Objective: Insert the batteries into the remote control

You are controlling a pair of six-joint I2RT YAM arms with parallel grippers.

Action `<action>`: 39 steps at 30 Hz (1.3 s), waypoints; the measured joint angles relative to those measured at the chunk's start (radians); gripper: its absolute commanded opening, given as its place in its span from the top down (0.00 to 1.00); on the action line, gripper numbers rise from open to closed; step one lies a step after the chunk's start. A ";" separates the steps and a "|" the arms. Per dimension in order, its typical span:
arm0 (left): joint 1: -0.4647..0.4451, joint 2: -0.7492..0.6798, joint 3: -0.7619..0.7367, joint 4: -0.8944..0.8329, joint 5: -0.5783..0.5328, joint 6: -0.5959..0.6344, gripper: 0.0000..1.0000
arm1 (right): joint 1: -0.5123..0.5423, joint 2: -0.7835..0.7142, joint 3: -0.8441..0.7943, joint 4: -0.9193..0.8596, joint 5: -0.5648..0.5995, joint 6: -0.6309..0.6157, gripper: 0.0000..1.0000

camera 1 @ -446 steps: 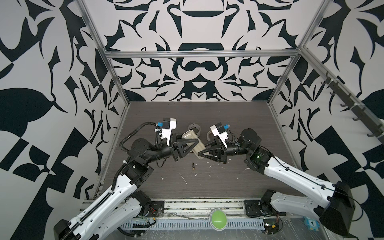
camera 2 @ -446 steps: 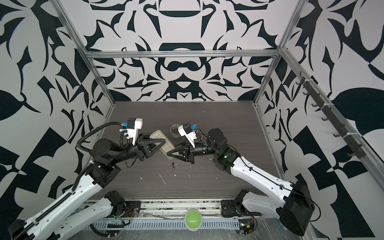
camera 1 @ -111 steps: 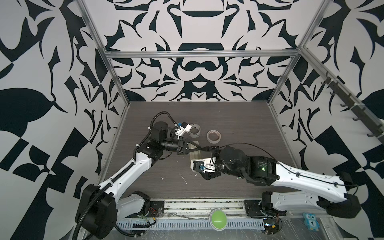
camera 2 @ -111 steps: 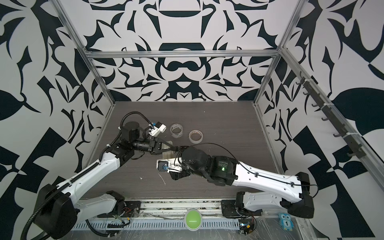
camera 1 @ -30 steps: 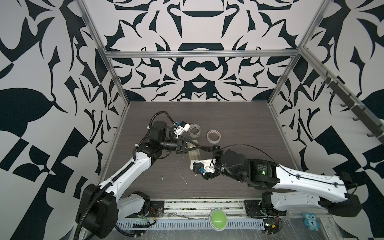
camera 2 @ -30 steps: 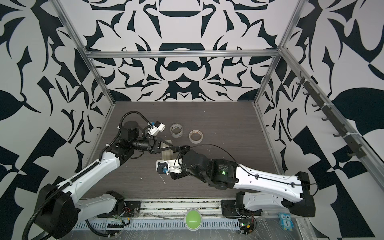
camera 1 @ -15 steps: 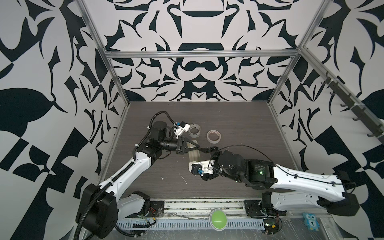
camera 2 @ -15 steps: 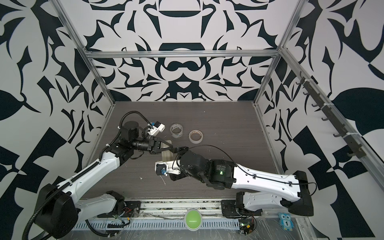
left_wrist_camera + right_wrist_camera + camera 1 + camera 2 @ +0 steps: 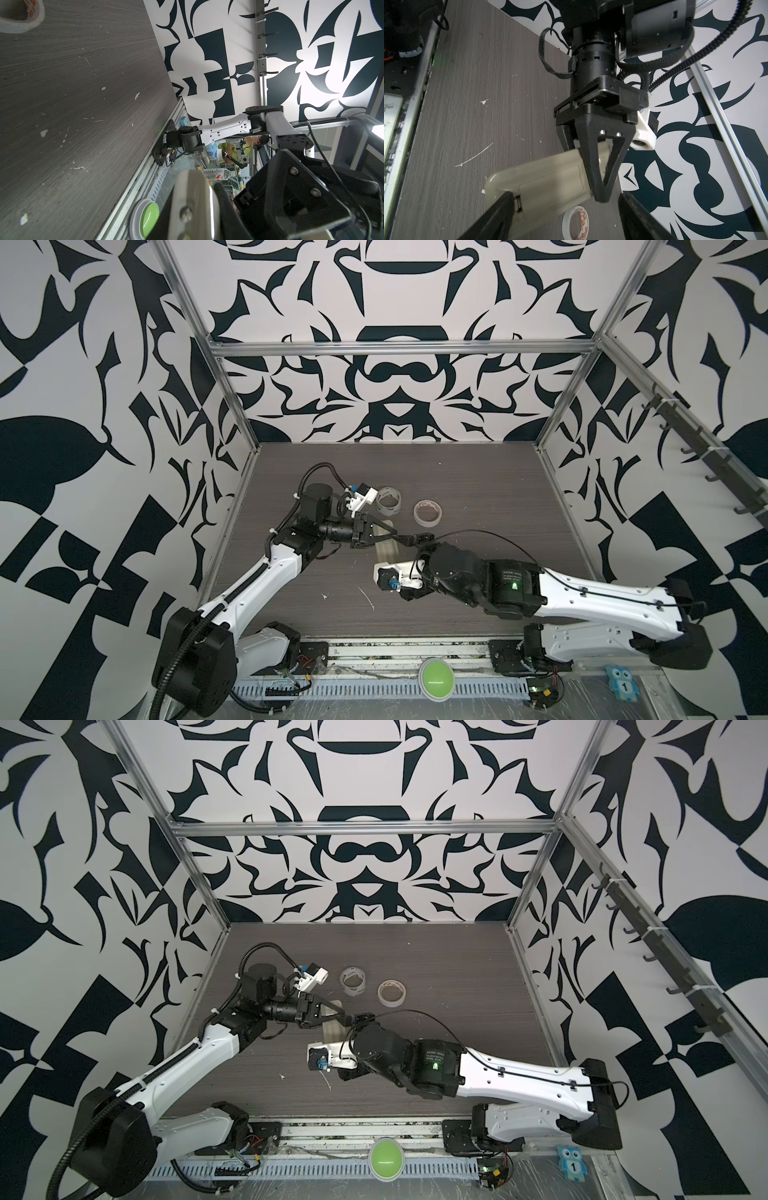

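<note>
Firmly, the left fingers [image 9: 588, 155] clamped the slim off-white plastic remote control [image 9: 546, 182]. The right fingers [image 9: 498, 214] gaped empty near its end.

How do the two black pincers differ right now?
The left pincer is shut on one end of the remote control; the right pincer stands open, holding nothing. The left pincer grips far from the battery cover's latch; a right pincer finger sits beside it. Both are black with tapered fingers.
</note>
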 measured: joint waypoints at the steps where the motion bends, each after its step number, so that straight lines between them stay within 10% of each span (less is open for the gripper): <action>1: 0.002 0.000 0.000 0.000 -0.002 0.001 1.00 | 0.001 0.001 0.002 0.000 0.006 -0.002 0.17; 39: 0.005 0.005 0.000 0.006 -0.003 -0.011 1.00 | 0.014 0.011 -0.001 0.054 0.105 -0.013 0.20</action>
